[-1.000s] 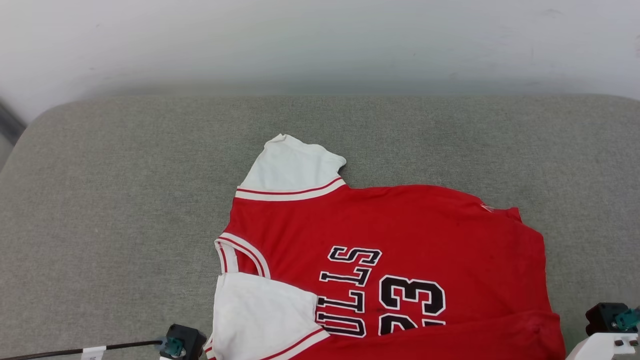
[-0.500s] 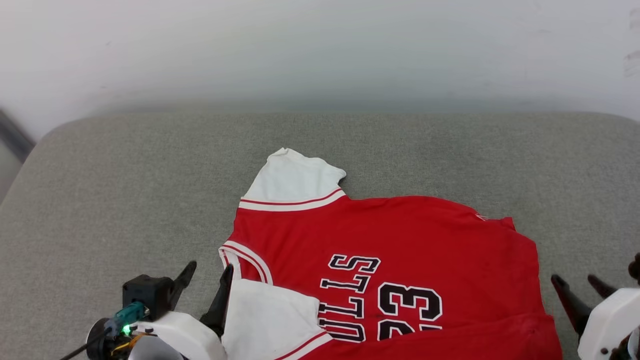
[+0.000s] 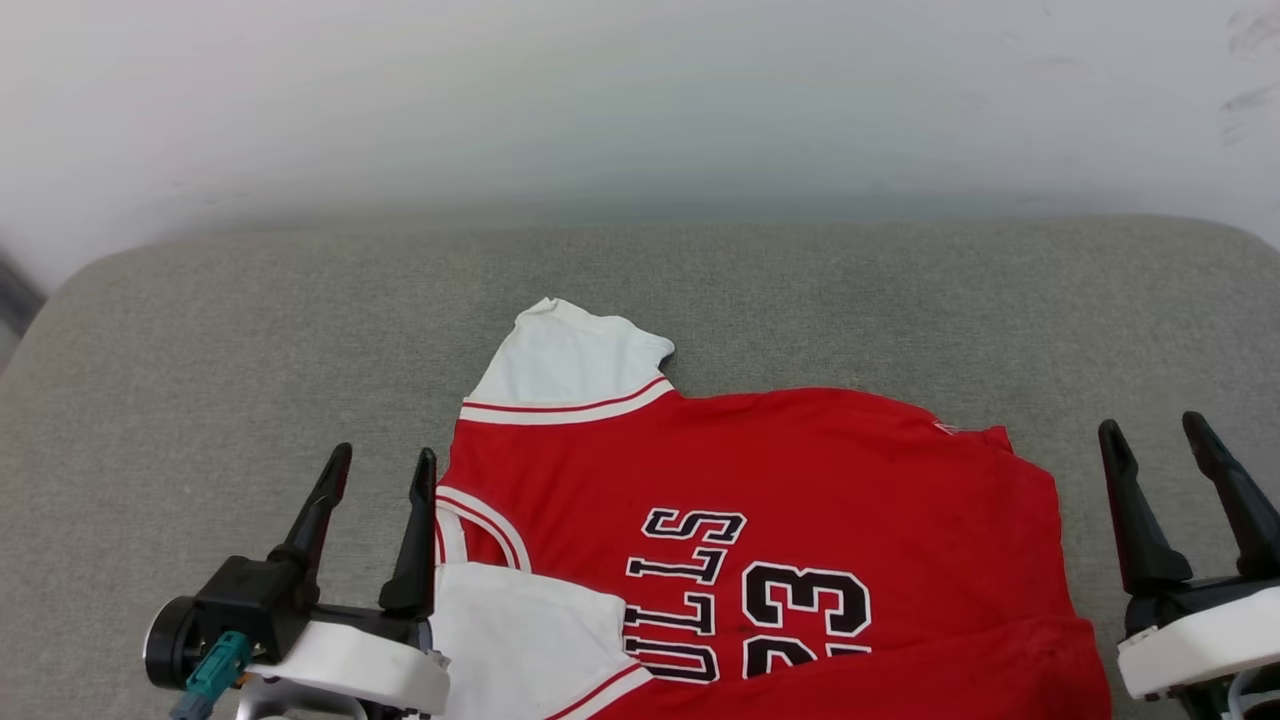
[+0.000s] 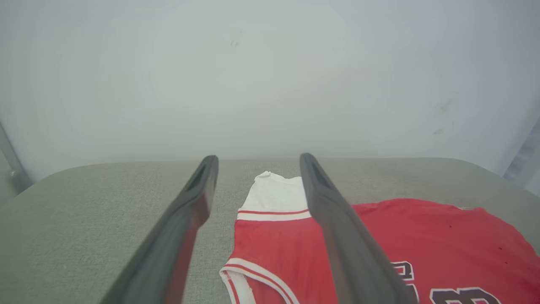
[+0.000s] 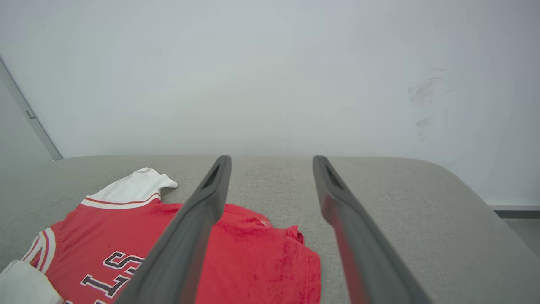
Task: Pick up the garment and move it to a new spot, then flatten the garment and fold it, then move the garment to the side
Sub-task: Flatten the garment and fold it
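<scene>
The garment (image 3: 780, 470) is a red jersey T-shirt with white sleeves, lying on the grey cushioned surface (image 3: 250, 330) with its near edge and near sleeve folded over the black lettering. It also appears in the wrist views (image 4: 400, 236) (image 5: 236, 253). My left gripper (image 3: 385, 465) stands open just left of the collar, fingers empty. At the shirt's right edge, my right gripper (image 3: 1155, 430) is open too, holding nothing. Each wrist view shows its own two dark fingers (image 4: 185, 219) (image 5: 198, 211) spread apart above the cloth.
A pale wall (image 3: 640, 90) rises right behind the grey surface. The surface has rounded far corners (image 3: 90, 270) and bare cloth to the left, behind and to the right of the shirt. A cable and teal connector (image 3: 215, 665) hang at my left wrist.
Both grippers have opened and come up into the head view beside the shirt, letting go of its near edge. The shirt lies where it was; the head camera has shifted slightly.
</scene>
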Robot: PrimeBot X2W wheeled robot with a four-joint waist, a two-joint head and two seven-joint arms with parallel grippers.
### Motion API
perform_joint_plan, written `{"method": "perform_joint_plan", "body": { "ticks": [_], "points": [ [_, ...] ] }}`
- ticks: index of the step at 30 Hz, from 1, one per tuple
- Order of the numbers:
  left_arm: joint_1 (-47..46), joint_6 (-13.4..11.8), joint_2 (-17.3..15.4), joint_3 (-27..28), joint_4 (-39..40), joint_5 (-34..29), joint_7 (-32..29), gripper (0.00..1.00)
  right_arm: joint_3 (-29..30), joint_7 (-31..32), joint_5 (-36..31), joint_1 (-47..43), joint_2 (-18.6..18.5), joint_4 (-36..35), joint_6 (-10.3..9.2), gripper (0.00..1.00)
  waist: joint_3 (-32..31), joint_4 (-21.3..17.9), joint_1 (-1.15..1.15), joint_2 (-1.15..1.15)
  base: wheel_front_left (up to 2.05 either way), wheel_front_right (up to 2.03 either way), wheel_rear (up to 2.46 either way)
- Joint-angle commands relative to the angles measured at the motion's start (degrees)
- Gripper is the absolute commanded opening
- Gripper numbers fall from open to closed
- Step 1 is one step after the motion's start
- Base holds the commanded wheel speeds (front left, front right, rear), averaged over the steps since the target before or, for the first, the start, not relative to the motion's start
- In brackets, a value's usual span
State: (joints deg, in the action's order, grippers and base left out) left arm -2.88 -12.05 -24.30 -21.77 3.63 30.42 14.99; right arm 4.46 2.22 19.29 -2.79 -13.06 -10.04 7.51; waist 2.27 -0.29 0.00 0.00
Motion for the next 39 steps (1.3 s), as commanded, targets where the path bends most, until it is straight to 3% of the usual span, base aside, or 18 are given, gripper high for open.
{"method": "perform_joint_plan", "body": {
  "ticks": [1,9,16,17,19,23,30,35,39],
  "points": [
    [0.59,1.12,0.97,0.76,0.19,-1.76,0.23,1.00,-0.74,-2.32,-0.26,-0.48,0.77,-0.05,-0.04,1.00,0.56,-0.31,0.00,0.00,0.00,0.00,0.00],
    [-0.34,7.28,4.69,5.25,-0.66,-5.67,0.23,1.00,-0.58,-6.70,0.76,0.60,2.33,1.08,-0.04,1.00,3.20,-1.55,0.00,0.00,0.00,0.00,0.00],
    [-7.91,12.94,1.47,4.43,-3.20,-7.27,-1.78,1.00,-0.91,-6.68,1.20,2.50,2.65,-0.20,-0.04,1.00,7.42,-3.83,0.00,0.00,0.00,0.00,0.00],
    [-12.56,15.05,-0.64,4.33,-4.17,-7.04,-4.90,1.00,-1.26,-6.57,0.97,3.46,2.85,-0.79,-0.04,1.00,9.53,-4.75,0.00,0.00,0.00,0.00,0.00],
    [-18.00,16.84,-3.25,3.99,-5.61,-7.05,-8.88,1.00,-1.79,-6.53,0.72,4.37,2.91,-1.09,-0.04,1.00,11.71,-5.74,0.00,0.00,0.00,0.00,0.00],
    [-30.23,18.93,-7.66,2.04,-8.78,-5.06,-18.85,1.00,-2.73,-6.58,0.66,6.44,3.33,-1.57,-0.04,1.00,16.16,-7.83,0.00,0.00,0.00,0.00,0.00],
    [-48.23,19.47,-14.42,-4.46,-16.95,3.60,-42.37,1.00,-5.26,-7.90,0.57,9.55,5.21,-1.15,-0.04,1.00,21.77,-12.52,0.00,0.00,0.00,0.00,0.00],
    [-55.27,19.09,-15.91,-4.07,-23.50,12.79,-61.72,1.00,-5.66,-8.85,1.24,10.44,7.03,0.40,-0.04,1.00,24.09,-15.39,0.00,0.00,0.00,0.00,0.00],
    [-57.81,17.52,-17.66,-4.04,-25.10,15.88,-72.37,1.00,-6.53,-9.68,1.50,11.16,7.68,2.05,-0.04,1.00,25.54,-17.53,0.00,0.00,0.00,0.00,0.00]
  ]
}}
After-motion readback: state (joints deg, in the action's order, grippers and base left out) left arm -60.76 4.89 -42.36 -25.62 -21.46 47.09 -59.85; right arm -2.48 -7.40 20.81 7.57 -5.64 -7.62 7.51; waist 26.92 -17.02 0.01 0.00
